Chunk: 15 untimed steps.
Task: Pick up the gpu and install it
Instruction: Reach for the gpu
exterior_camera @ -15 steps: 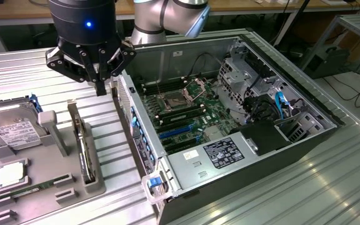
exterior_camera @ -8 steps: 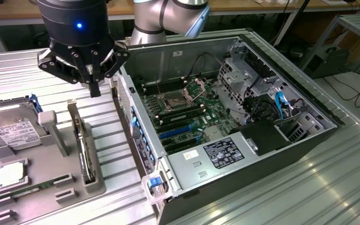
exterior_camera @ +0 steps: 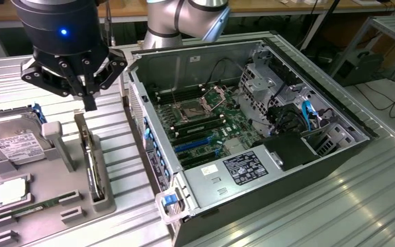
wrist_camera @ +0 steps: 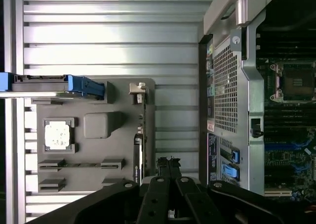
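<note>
The gpu (exterior_camera: 92, 162) stands on its edge in a slot of the grey holder (exterior_camera: 53, 180), to the exterior view's left of the open computer case (exterior_camera: 183, 170). My gripper (exterior_camera: 90, 105) hangs just above the far end of the card, fingers shut together with nothing between them. In the wrist view the gpu (wrist_camera: 139, 150) shows edge-on as a thin dark strip with a silver end piece, and my shut gripper (wrist_camera: 168, 162) sits a little to the case side of it. The motherboard (exterior_camera: 204, 121) lies exposed inside the case.
The holder also carries a silver hard drive (exterior_camera: 16, 144) with a white label, a square processor chip (exterior_camera: 11, 191) and a slim green memory stick (exterior_camera: 29, 210). The case wall (wrist_camera: 229, 85) rises close beside the holder. Ribbed metal table (exterior_camera: 321, 206) surrounds everything.
</note>
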{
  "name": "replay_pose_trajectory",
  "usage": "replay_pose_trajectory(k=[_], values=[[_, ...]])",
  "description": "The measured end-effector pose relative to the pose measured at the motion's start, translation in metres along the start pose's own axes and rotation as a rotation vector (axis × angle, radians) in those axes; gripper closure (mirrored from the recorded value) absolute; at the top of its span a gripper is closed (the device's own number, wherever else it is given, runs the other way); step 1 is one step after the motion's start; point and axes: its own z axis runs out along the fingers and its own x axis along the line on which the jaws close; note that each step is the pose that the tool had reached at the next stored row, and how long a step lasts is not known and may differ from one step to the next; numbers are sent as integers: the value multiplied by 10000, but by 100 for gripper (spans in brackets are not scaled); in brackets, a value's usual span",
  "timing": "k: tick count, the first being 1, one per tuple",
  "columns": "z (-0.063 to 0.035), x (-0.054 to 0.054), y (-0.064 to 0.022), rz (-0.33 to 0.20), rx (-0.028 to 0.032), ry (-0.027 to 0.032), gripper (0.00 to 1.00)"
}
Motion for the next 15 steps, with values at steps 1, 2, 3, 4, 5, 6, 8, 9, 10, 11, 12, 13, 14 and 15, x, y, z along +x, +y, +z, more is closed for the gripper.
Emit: replay_pose_trajectory(k=[1,2,3,4,5,6,8,9,10,11,12,13,14,15], values=[[-1,26,-5,-7,1,2,89],[-1,48,-9,-13,0,1,89],[-2,69,-15,-20,0,1,89],[-2,93,-21,-27,0,2,89],[-2,116,-26,-33,0,2,89],[-3,143,-32,-36,0,3,89],[-3,200,-43,-39,0,3,89],[-2,223,-49,-42,0,3,89],[-1,238,-53,-45,-1,3,89],[1,252,-58,-49,-1,3,89],[4,263,-60,-50,-2,2,89],[5,276,-63,-50,-1,4,89],[7,291,-65,-50,0,3,89],[8,305,-68,-51,-1,4,89]])
